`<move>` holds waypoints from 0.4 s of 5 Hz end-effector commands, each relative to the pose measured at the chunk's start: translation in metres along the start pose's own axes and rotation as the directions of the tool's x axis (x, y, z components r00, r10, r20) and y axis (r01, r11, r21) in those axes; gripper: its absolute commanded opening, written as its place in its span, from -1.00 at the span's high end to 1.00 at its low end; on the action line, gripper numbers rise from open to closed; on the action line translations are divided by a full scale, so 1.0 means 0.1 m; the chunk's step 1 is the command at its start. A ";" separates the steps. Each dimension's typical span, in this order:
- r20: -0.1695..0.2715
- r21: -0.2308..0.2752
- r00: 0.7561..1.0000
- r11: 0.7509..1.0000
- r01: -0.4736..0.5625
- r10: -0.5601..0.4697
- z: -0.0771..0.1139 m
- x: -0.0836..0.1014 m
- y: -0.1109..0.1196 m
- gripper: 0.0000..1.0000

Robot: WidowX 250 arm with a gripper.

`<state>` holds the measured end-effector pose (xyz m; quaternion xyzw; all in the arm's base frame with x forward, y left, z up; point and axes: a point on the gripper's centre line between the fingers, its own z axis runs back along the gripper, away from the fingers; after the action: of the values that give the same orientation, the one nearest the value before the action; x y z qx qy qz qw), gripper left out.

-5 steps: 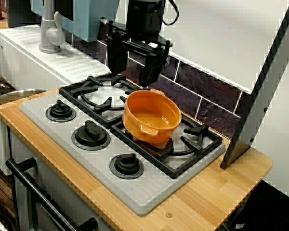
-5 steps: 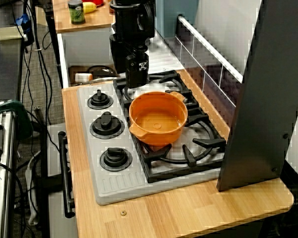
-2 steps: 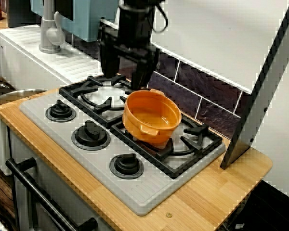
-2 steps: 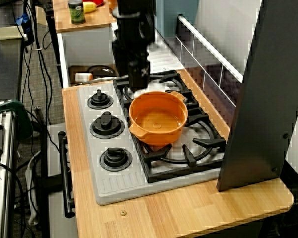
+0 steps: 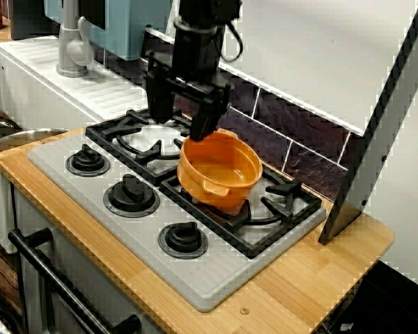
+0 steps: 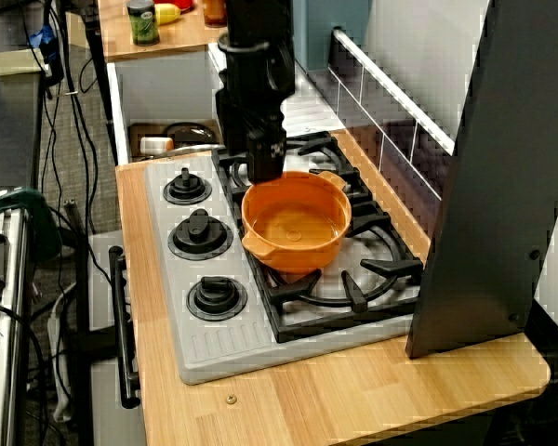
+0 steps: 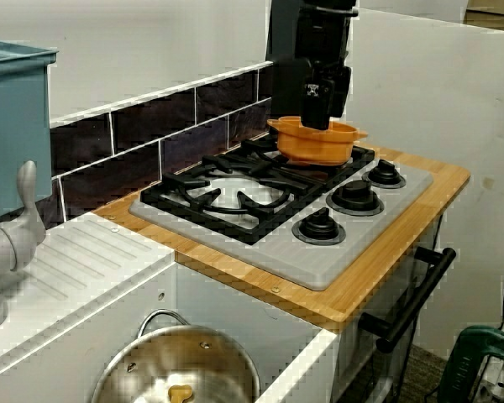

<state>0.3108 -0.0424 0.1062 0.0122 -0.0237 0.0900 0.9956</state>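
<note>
1. One black gripper (image 5: 177, 129) hangs over the hob (image 5: 216, 278), its fingers spread apart with nothing between them.
2. We see one fingertip (image 5: 199, 132) right at the rim of the orange pot (image 5: 219, 170), on its sink-facing side; we cannot tell whether it touches.
3. The orange pot stands upright on the grate (image 5: 287, 186) of the burner farther from the sink, near the tiled wall.
4. Three black knobs (image 5: 130, 195) line the hob's front edge; a steel pan (image 7: 181, 369) sits low beside the white drainer (image 7: 76, 269).

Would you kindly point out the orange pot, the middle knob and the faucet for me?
orange pot (image 5: 219, 174), view from the stove's front, inner floor.
middle knob (image 5: 131, 189), same view, its top.
faucet (image 5: 70, 42), same view, upright column.
</note>
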 end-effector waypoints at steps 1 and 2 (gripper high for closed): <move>0.021 0.002 1.000 1.000 -0.001 0.001 0.03 -0.02 0.07 -1.00; 0.016 0.009 1.000 1.000 0.001 -0.001 -0.02 -0.02 0.08 -1.00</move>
<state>0.3152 -0.0419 0.0905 0.0198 -0.0154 0.0890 0.9957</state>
